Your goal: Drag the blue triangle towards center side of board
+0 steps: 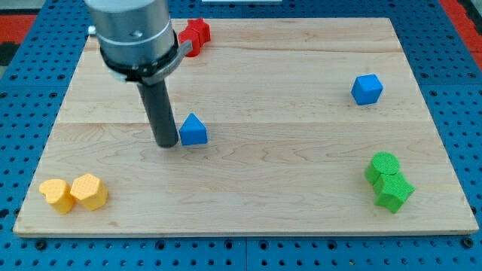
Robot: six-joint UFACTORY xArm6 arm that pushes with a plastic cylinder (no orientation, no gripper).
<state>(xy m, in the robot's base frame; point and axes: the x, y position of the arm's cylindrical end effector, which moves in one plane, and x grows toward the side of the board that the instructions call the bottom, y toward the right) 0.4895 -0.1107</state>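
The blue triangle lies on the wooden board, left of the board's middle. My tip rests on the board just to the view's left of the blue triangle, very close to its left side; whether they touch cannot be told. The dark rod rises from the tip to the grey arm body at the view's top left.
A blue cube sits at the upper right. Two green blocks stand together at the lower right. Two yellow blocks sit at the lower left. A red block lies at the top edge, partly hidden behind the arm.
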